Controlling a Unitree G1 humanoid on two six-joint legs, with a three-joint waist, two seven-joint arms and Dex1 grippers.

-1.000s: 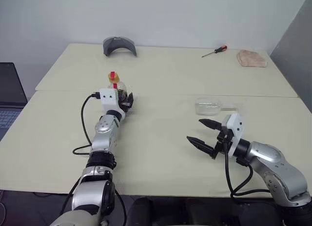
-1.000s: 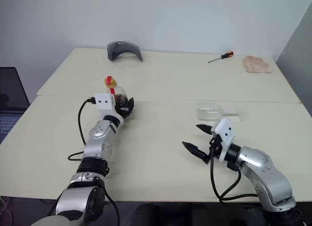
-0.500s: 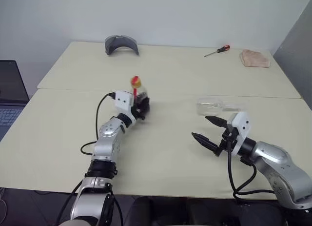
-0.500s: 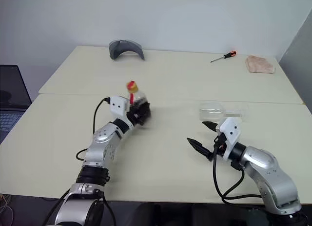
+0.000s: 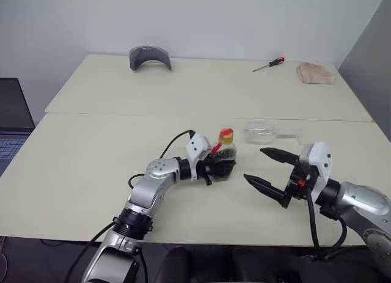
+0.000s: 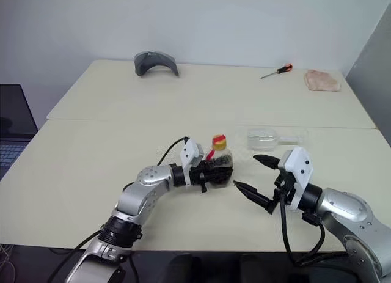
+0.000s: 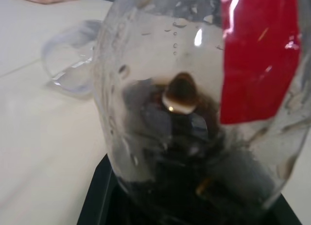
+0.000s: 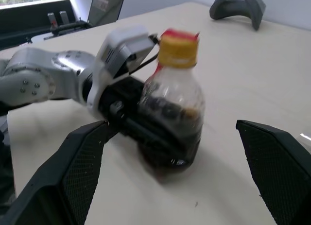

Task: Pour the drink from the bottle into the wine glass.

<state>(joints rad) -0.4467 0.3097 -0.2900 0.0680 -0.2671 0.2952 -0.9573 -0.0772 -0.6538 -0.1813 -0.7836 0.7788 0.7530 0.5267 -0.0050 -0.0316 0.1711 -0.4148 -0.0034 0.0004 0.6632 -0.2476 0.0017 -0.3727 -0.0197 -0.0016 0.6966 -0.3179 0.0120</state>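
Two black fingers of the left gripper [image 5: 221,165] pinch the small clear plastic bottle [image 5: 224,156] with yellow cap, upright at table centre. Right gripper [image 5: 264,167] beside it is spread wide, empty. Clear stemmed wine glass [image 5: 263,133] lies on its side behind.

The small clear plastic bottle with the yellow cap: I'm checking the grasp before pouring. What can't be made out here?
- Clear plastic bottle: in the head views the left gripper hides its lower body.
- Dark brown drink: its level is unclear in the left wrist view, through glare and the red label.
- Clear wine glass lying on the table: its stem and foot are too faint to see clearly.
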